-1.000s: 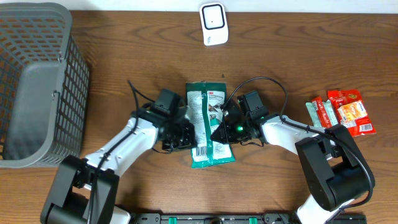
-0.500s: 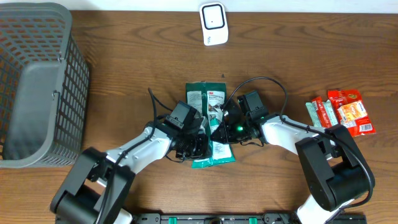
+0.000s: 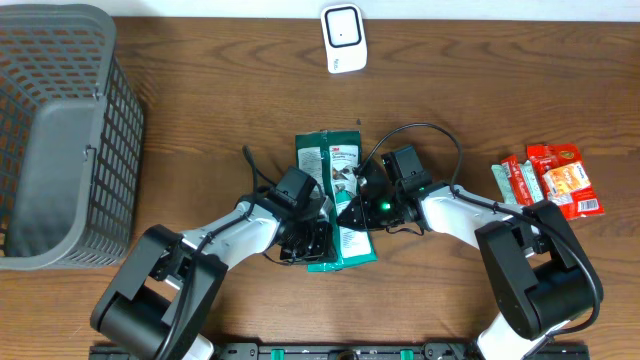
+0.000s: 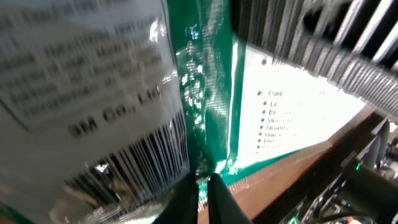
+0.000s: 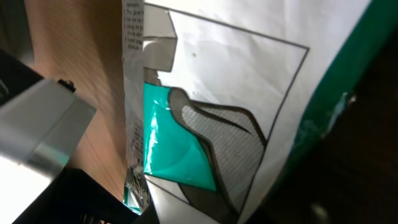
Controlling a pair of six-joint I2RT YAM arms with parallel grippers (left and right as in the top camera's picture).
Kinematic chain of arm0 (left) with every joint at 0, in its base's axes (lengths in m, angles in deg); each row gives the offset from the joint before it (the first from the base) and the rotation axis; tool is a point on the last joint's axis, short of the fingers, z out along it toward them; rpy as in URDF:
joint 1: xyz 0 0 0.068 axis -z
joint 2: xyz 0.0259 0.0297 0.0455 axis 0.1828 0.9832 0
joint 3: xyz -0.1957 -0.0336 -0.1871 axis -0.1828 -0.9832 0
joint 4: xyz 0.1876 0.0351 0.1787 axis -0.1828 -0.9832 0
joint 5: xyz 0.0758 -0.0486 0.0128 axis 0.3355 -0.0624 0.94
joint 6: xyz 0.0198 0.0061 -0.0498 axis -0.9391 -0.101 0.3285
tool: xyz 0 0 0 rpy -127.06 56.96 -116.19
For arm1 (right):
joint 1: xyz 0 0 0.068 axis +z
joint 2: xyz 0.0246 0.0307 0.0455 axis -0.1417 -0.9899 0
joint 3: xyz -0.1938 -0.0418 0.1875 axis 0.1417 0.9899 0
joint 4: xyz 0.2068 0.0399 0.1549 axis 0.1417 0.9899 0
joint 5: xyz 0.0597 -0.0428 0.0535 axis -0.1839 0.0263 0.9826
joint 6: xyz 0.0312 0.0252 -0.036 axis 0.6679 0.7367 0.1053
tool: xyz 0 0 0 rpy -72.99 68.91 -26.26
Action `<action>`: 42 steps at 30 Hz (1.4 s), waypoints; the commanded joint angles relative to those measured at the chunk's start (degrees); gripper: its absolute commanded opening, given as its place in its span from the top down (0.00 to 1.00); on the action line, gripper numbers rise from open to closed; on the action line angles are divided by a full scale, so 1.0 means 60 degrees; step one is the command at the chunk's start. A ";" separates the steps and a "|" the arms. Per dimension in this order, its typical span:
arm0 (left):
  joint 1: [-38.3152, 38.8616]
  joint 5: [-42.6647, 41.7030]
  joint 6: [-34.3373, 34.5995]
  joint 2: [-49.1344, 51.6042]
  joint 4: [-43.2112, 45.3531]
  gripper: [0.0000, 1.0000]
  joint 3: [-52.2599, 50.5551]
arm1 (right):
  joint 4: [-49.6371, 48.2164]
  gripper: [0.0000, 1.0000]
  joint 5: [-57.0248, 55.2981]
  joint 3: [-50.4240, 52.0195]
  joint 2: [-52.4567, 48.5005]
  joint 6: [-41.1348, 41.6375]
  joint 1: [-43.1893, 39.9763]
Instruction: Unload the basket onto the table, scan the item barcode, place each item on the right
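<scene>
Green-and-white 3M packet [image 3: 333,165] lies flat mid-tabletop [image 3: 200,130], between the two arms. Glossy film, white label panels with small black print. Barcode [image 4: 134,162] sits on a crinkled white panel. Left gripper [image 3: 312,238] at the packet's lower left edge, jaws closed together. Right gripper [image 3: 350,207] against its right edge; cannot tell how its jaws stand.

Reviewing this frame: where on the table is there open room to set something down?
Free patches lie between the basket and the scanner, and between the scanner and the snack packs. The middle is crowded: the left gripper and right gripper meet at the green package.
</scene>
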State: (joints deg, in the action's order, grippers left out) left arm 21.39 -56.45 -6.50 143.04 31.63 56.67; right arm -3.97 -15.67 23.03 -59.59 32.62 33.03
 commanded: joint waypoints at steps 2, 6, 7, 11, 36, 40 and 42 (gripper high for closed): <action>-0.0040 0.1333 -0.0637 -0.0539 -0.1126 0.87 0.0040 | 0.0102 0.83 -0.0874 0.0138 -0.0193 -0.0080 -0.0007; -0.0040 0.2353 -0.0630 -0.0732 -0.1683 0.83 0.0051 | 0.0102 0.91 -0.0874 0.0138 -0.0193 -0.0080 -0.0007; -0.0040 0.2412 -0.0630 -0.0710 -0.1865 0.83 0.0051 | 0.0102 0.91 -0.0874 0.0138 -0.0193 -0.0080 -0.0004; -0.0127 0.2437 -0.0619 -0.0721 -0.2124 0.79 0.0084 | 0.0106 0.92 -0.0874 0.0138 -0.0193 -0.0080 -0.0004; -0.0652 0.5155 0.0382 -0.0769 -0.1861 0.78 0.0375 | 0.0102 0.90 -0.0878 0.0138 -0.0193 -0.0080 -0.0004; -0.0648 0.4648 0.0382 -0.1147 -0.1880 0.78 0.0444 | 0.0098 0.90 -0.0878 0.0138 -0.0193 -0.0080 -0.0004; -0.0648 0.3475 0.0382 -0.1501 -0.1486 0.78 0.0444 | 0.0091 0.91 -0.0878 0.0138 -0.0193 -0.0080 -0.0004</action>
State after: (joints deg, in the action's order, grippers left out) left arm 17.74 -29.85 -4.54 136.98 20.90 59.07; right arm -3.93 -16.63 23.03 -59.59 32.64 33.03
